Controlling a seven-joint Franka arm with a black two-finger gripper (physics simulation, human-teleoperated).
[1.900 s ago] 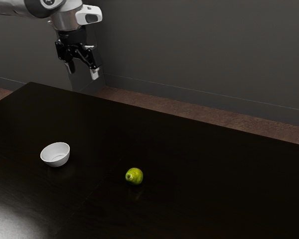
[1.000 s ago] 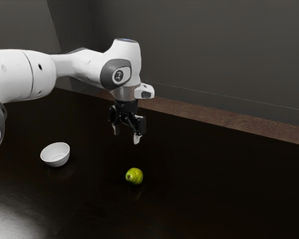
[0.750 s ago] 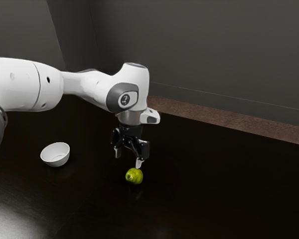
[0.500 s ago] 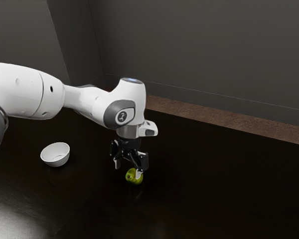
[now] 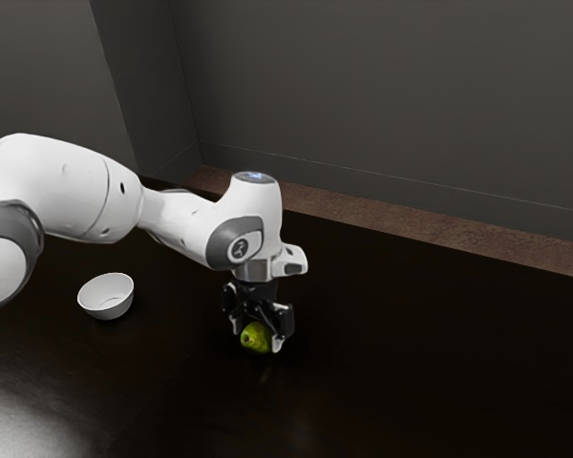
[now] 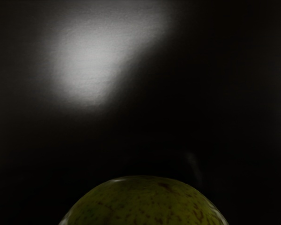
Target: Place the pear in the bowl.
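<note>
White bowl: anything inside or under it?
Inside the bowl, its bare white surface shows, with no pear. The bowl itself covers the tabletop directly beneath, so that is hidden.

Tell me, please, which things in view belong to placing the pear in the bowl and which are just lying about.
Part of the job:
- pear, down at the tool
- white bowl, the destination
- tool

Just there:
- dark table, only a support
- grey wall
- brown floor behind the table
</note>
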